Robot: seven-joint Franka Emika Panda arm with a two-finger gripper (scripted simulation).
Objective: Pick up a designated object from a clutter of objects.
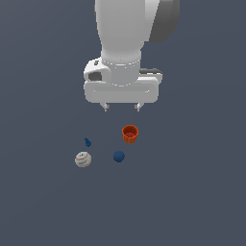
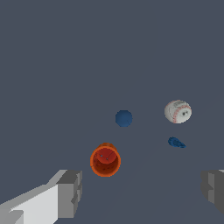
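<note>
The small dark-blue ball (image 1: pixel 118 156) (image 2: pixel 124 118) rests on the grey floor, smooth and plain. To the exterior view's left of it lies a white baseball with red stitching (image 1: pixel 83 159) (image 2: pixel 178 111). A tiny irregular blue piece (image 1: pixel 87 142) (image 2: pixel 176 142) sits just behind the baseball. An orange-red cup (image 1: pixel 130 133) (image 2: pixel 105 160) stands upright behind the ball. My gripper (image 1: pixel 122 107) (image 2: pixel 140 192) hangs open high above the cluster, holding nothing, with its fingers spread wide apart.
The grey floor (image 1: pixel 192 192) spreads flat around the four items, with nothing else on it in either view. The white arm fills the upper middle of the exterior view.
</note>
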